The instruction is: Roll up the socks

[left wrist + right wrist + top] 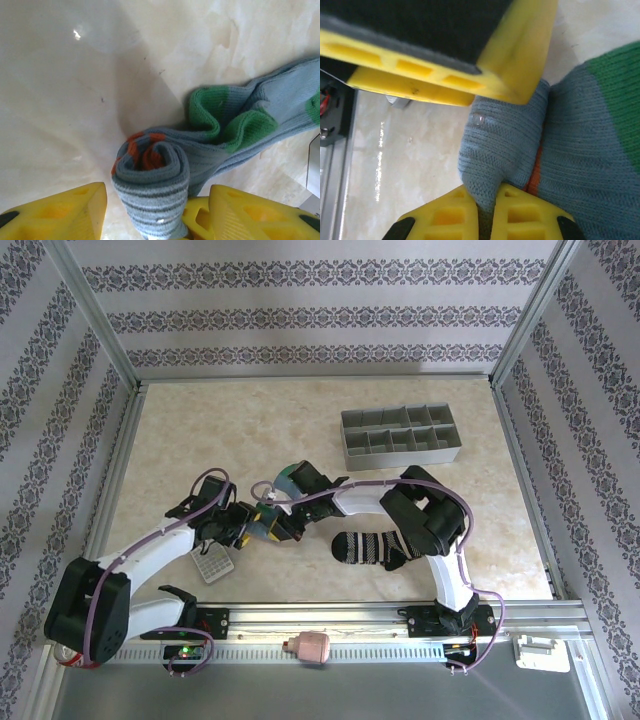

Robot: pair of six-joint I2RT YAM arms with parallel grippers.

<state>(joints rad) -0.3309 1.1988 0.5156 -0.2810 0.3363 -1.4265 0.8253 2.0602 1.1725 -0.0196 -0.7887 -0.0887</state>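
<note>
Right claw (487, 197) pinching blue-grey sock (506, 144), left claw (157, 206) straddling its roll

Overhead, the light is bright and even, with soft shadows on the table (220, 430). The left wrist view has a small glare spot at upper left and a broad dim shadow. In the right wrist view, the sock (505, 140) knit is sharp and the nearest edges blur.

Blue sock (150, 185): roll's near end cut by bottom edge between left fingers (65, 212); far end runs past right edge. Pinched fold hidden inside right fingers (445, 217). Top view: sock mostly under both fingers. Striped sock (368, 546): one end under right arm (432, 525).
</note>
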